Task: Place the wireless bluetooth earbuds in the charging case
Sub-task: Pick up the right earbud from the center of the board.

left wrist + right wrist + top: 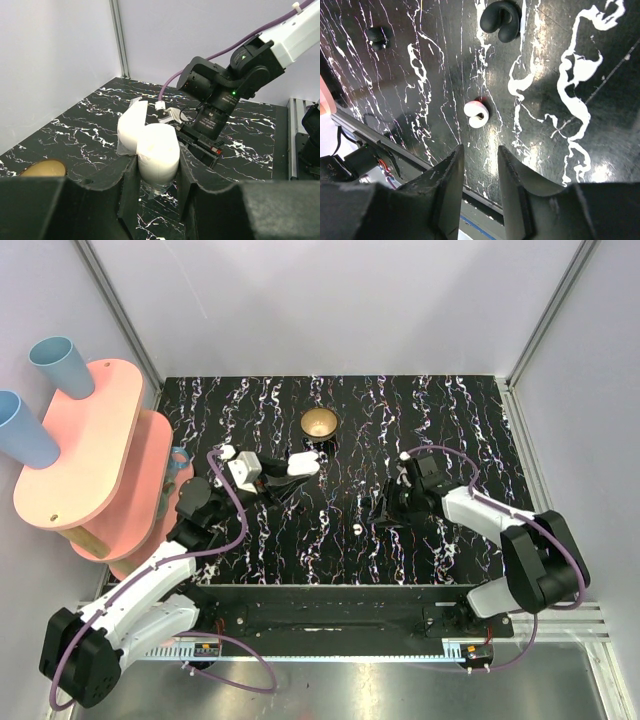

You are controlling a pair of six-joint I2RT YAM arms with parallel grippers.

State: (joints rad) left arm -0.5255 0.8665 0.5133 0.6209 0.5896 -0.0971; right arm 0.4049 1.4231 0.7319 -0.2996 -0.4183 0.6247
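The white charging case (159, 147) is clamped between my left gripper's (158, 174) black fingers, its lid (131, 127) hinged open to the left; in the top view the case (306, 461) is held above the table, near the bowl. One tiny white earbud (477, 114) lies on the black marbled tabletop just ahead of my right gripper (479, 152), which is open and empty and hovers close over it. In the top view that earbud (357, 527) is a speck left of the right gripper (385, 510). No second earbud shows.
A brass bowl (319, 423) stands at the back centre; its rim shows in the left wrist view (44, 169). Pink shelves (95, 440) with blue cups (60, 365) stand at the left. Two small black curled pieces (501, 19) lie beyond the earbud. The table's front edge (395, 150) is close.
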